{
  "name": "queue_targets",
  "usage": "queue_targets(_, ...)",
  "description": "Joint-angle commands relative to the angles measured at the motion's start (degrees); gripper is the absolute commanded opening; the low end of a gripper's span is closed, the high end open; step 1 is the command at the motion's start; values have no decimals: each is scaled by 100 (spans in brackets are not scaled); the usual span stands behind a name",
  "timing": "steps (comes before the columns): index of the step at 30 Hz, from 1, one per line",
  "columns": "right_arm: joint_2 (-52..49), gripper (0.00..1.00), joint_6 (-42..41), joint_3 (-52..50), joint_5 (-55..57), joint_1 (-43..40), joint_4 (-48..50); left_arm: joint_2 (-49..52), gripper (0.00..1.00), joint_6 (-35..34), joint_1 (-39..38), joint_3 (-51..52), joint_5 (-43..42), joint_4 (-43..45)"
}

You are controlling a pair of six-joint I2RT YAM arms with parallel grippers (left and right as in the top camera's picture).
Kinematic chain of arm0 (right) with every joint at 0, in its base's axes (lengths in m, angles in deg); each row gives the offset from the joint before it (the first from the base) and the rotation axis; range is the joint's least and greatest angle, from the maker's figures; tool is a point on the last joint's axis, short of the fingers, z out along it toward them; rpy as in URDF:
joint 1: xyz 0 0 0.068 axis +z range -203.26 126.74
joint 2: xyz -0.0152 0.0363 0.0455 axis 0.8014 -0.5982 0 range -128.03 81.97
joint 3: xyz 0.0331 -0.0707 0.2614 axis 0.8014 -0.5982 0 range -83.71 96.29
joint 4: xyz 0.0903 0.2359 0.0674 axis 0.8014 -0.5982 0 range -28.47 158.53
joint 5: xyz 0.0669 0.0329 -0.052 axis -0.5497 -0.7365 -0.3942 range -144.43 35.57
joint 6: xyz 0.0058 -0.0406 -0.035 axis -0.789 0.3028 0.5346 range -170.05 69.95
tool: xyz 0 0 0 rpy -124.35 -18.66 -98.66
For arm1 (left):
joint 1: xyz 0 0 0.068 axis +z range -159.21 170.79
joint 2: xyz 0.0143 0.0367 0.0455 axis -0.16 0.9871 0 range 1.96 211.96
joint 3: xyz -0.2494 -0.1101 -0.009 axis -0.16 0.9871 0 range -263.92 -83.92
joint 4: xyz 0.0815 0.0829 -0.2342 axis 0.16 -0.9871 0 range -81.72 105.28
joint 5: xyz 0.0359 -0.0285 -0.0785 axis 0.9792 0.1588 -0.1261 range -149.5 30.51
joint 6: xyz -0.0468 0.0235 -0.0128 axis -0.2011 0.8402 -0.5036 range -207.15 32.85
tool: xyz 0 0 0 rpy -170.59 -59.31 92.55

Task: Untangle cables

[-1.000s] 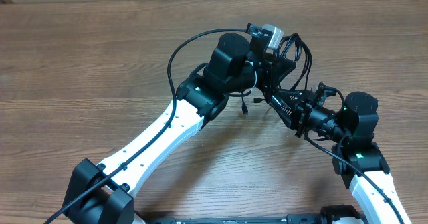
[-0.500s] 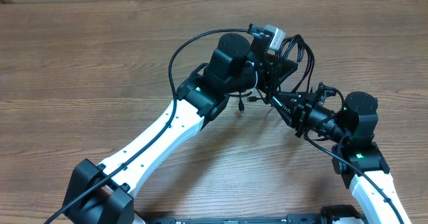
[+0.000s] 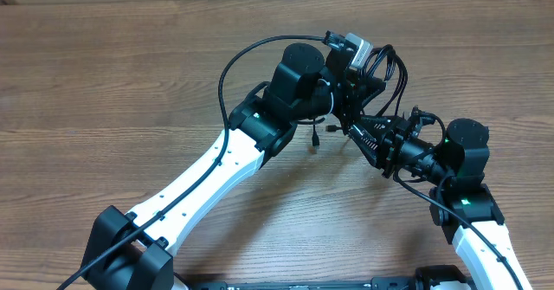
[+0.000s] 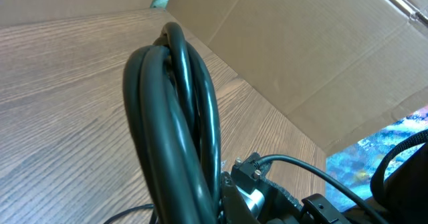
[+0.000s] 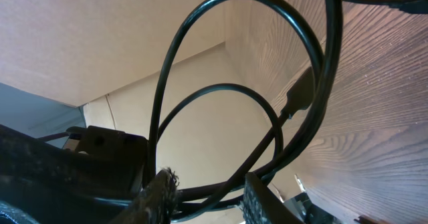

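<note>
The cables (image 3: 391,74) are a bunch of thin black loops lifted off the table between my two grippers. My left gripper (image 3: 353,87) is shut on the bunch. In the left wrist view (image 4: 214,214) the cables (image 4: 175,117) rise as a thick bundle right in front of the camera and hide the fingers. My right gripper (image 3: 355,131) points up-left just below the bunch. In the right wrist view (image 5: 208,198) its fingers stand apart, with loops of cable (image 5: 200,103) crossing the gap and a plug (image 5: 301,95) hanging. Two loose plug ends (image 3: 317,139) dangle under the left gripper.
The wooden table (image 3: 104,82) runs in every direction. A cardboard wall (image 4: 301,57) stands along its far edge. The left arm's own thick wire (image 3: 232,61) arcs over its wrist. The two arms are almost touching at the centre.
My left gripper has stayed almost still with the cable bunch. The right arm has not visibly moved.
</note>
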Motion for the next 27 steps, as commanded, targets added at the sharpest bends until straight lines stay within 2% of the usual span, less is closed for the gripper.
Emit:
queue_targets(1, 46, 29, 42, 70, -59, -7, 42, 7, 4, 240, -81, -66, -96, 149)
queue_targets(10, 46, 28, 26, 70, -66, -7, 42, 7, 4, 59, -127, -66, -87, 232)
queue_targets(20, 46, 28, -522, 70, -149, -7, 223, 7, 4, -199, -240, -66, 251, 560)
queue_targets(24, 46, 23, -621, 70, -190, -7, 382, 7, 4, -197, -273, -66, 227, 496)
queue_targets(27, 46, 16, -632, 70, -188, -7, 385, 7, 4, -192, -275, -66, 229, 481)
